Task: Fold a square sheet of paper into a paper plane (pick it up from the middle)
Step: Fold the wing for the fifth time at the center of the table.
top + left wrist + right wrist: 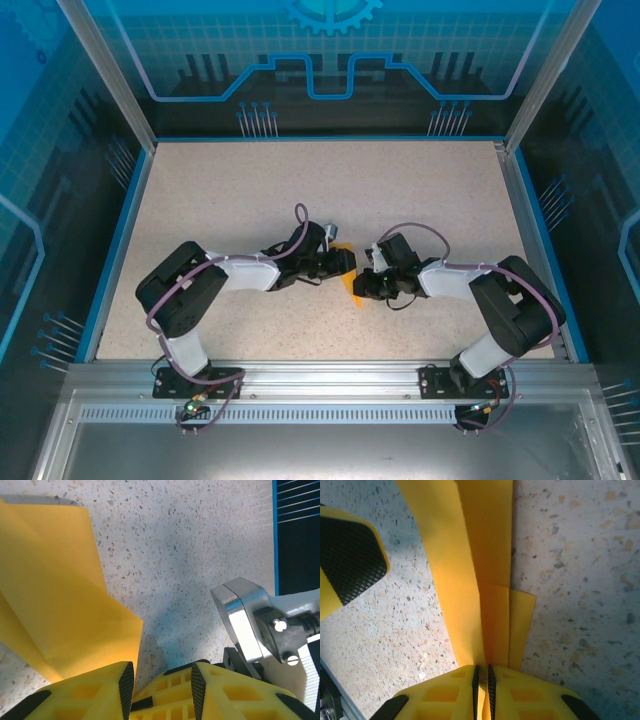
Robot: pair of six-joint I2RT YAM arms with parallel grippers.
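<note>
Speckled table [420, 200], one paper plane [470, 555], right pincer [482, 670] clamping it

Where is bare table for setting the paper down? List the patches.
Free: the table's far half, between back wall and arms, plus the strip between bases. Crowded: centre, where left gripper and right gripper meet at the folded paper.

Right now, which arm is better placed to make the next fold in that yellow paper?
Probably the left. The right gripper is shut on the folded paper, anchoring it; the left gripper is open beside the paper, free to push a flap.
</note>
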